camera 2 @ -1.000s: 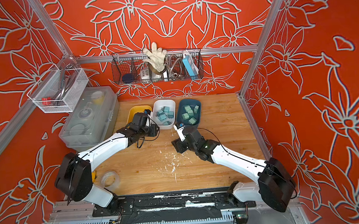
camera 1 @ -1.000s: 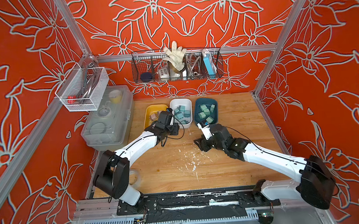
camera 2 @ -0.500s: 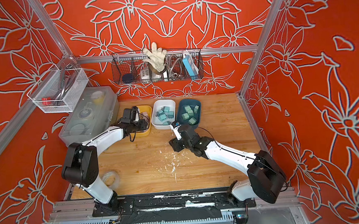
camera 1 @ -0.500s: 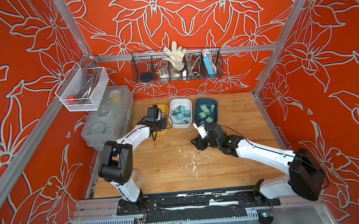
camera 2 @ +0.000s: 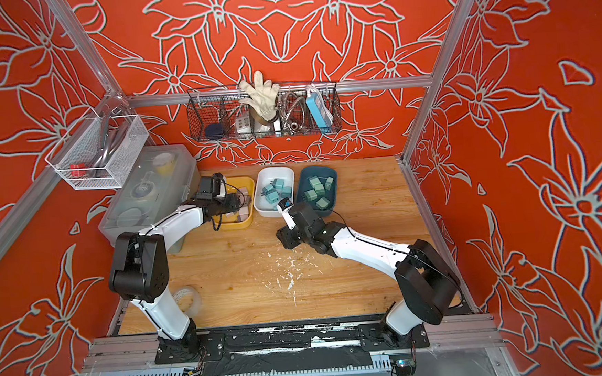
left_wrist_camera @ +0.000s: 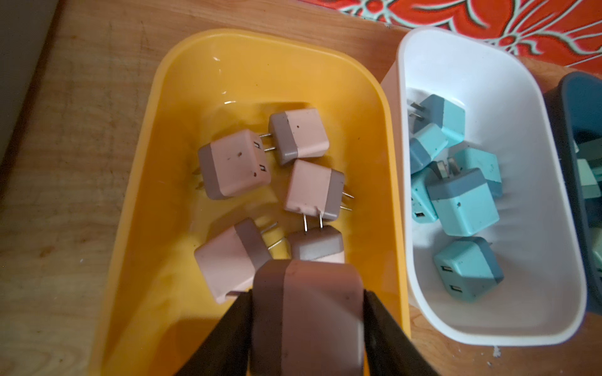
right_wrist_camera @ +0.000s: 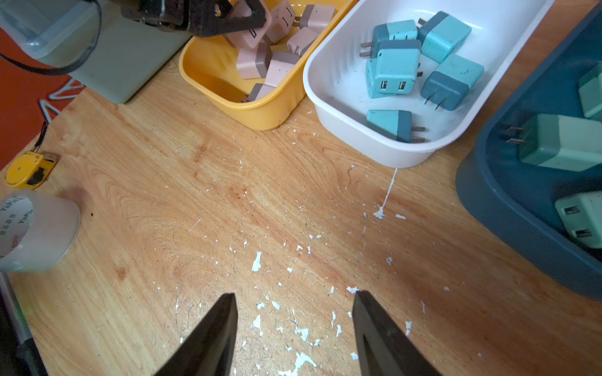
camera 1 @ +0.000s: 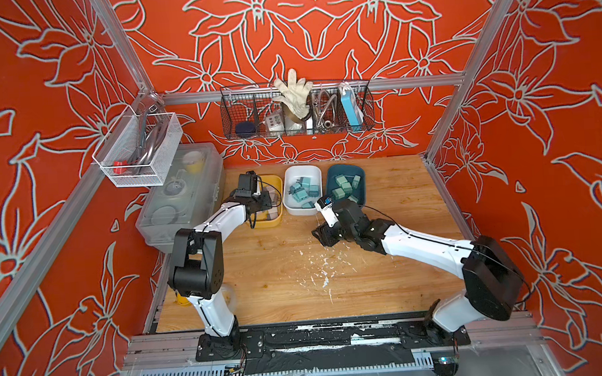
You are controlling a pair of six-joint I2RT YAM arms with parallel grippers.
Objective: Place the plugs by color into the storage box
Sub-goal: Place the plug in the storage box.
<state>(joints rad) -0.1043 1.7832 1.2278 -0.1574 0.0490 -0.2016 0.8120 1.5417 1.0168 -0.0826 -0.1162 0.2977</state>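
Left gripper (left_wrist_camera: 308,293) is hovering above the yellow bin (left_wrist_camera: 202,81), pink plug (left_wrist_camera: 309,322) dead between its jaws at lower centre, clamped or freed I cannot tell; right gripper (right_wrist_camera: 294,296) is gaping empty.

Middle tray (camera 1: 298,173) sits at the back of the table (camera 1: 393,197), plugs (camera 1: 305,192) piled in it. Touching its left side, the left tray (camera 1: 274,221), more plugs (left_wrist_camera: 234,164) inside, the left gripper (left_wrist_camera: 308,293) above them with one plug (left_wrist_camera: 306,319) between its jaws. Just right of the middle tray, the right tray (camera 1: 338,169), further plugs (camera 1: 344,185) in it. In front of the middle tray, the right gripper (right_wrist_camera: 294,293) above the table.
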